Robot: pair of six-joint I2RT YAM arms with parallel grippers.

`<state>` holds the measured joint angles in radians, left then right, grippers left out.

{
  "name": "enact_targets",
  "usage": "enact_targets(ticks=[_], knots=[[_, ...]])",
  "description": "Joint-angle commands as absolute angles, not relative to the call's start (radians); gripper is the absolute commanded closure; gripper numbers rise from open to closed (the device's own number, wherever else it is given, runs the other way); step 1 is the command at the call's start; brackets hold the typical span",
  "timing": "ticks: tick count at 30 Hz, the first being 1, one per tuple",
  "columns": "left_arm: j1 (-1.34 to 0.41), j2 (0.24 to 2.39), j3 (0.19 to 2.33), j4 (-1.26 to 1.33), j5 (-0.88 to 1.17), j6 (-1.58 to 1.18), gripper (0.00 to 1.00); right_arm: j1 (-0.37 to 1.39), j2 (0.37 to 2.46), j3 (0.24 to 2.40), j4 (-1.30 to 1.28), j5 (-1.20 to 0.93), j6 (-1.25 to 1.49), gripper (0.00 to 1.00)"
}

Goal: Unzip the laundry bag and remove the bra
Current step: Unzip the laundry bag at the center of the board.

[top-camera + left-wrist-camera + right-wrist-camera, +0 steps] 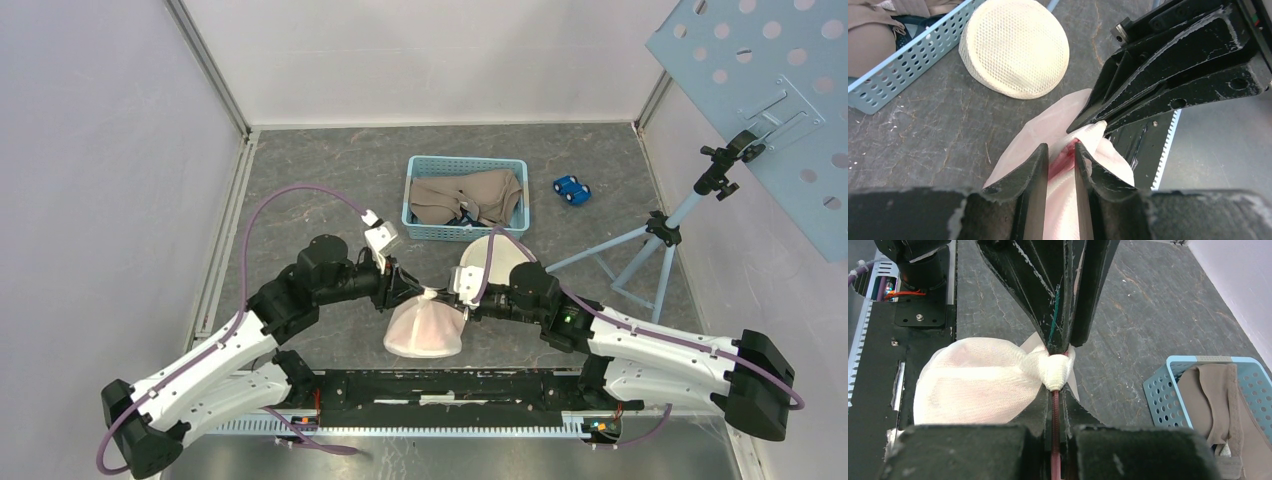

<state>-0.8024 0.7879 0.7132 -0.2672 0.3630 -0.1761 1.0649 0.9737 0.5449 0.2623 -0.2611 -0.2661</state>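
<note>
The laundry bag (424, 330), white mesh with a pinkish tint showing through, hangs in the air between the arms near the front edge. Its top is gathered into a bunch (1055, 371) between the two grippers. My left gripper (1061, 150) is slightly open around this bunched fabric, its jaws a narrow gap apart with mesh and a red seam filling the gap. My right gripper (1055, 392) faces it tip to tip and is shut on the bag's dark red zipper strip (1054, 412). The bra is hidden; only the pink tint inside the bag shows.
A cream mesh dome (497, 262) lies just behind the grippers. Behind it stands a blue perforated basket (420, 232) holding beige clothes. A small blue toy car (571, 189) and a tripod stand (650, 250) are at the right. The black base rail (450, 385) runs along the front.
</note>
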Motion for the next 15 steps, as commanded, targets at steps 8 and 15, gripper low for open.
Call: enact_targets(ticks=[8,15], knots=[[-0.799,0.839,0.719,-0.285,0.349,-0.219,0.67,1.065,0.952,0.552,0.302,-0.257,-0.27,1.0],[-0.8,0.902,0.711,-0.18,0.42,-0.318,0.72,1.067,0.975,0.555,0.324,-0.27,-0.262,1.0]])
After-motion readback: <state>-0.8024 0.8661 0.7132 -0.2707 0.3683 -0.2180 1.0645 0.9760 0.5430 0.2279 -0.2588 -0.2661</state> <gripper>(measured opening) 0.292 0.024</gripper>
